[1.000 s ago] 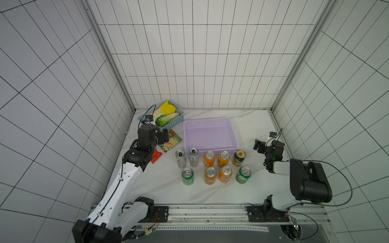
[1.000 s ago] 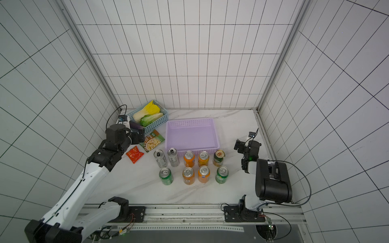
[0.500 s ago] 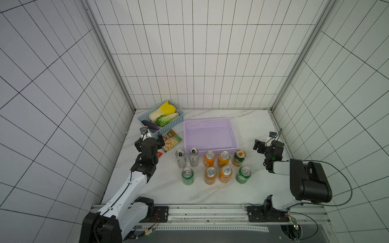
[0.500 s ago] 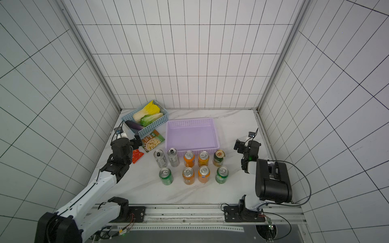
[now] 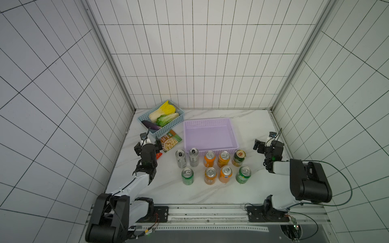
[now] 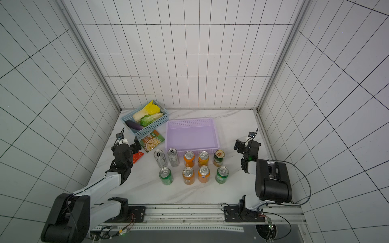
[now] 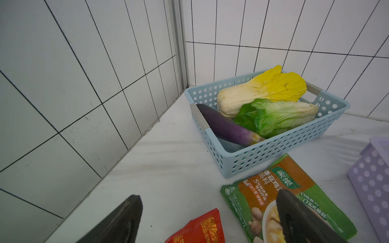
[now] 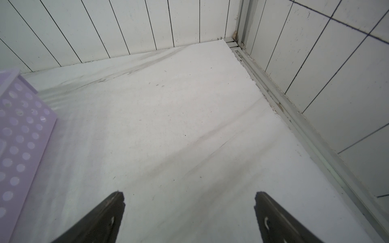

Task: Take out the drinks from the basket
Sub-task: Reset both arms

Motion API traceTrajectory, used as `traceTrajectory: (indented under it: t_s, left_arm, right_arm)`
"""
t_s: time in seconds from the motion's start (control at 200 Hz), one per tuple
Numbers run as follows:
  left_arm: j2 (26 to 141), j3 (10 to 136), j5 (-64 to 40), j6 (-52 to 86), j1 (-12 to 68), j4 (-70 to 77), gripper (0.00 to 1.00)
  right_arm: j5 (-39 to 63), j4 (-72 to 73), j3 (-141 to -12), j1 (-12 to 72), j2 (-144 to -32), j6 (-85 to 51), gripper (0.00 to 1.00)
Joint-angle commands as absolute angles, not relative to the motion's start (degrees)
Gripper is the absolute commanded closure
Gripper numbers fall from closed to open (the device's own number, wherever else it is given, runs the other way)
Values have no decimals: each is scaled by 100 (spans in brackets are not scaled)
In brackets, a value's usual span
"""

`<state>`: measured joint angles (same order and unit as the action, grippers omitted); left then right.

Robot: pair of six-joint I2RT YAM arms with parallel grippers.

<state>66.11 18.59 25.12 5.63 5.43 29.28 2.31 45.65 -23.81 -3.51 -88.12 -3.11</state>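
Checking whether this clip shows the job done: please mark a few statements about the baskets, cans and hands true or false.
1. The lilac basket has no cans in it. True.
2. Nine cans stand upright on the table, on the robot's side of the lilac basket. True.
3. The left hand is shut on a silver can. False: it is open and holds nothing.
4. The blue basket holds orange cans. False: it holds vegetables.
5. The right hand is open over bare table. True.
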Motion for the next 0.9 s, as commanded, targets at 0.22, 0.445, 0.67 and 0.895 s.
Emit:
traceTrajectory:
  t_s: [0.22,0.445,0.67,0.895]
  left_arm:
    - [7557,1377,1288,166,357,5295,2]
    - [8627,1208,1010,163,324,6642,2]
    - [9136,1651,980,89,295,6423,2]
    - [8899,2540,531,720,-264,4405,2]
  right_arm:
    - [132,4652,-2461,-273,-8815,-231,1]
    - [114,4649,-2461,-264,-8815,-230,1]
    - [96,4632,-2470,-255,-8811,-220,1]
    - [88,4633,-2470,-255,-8809,-221,1]
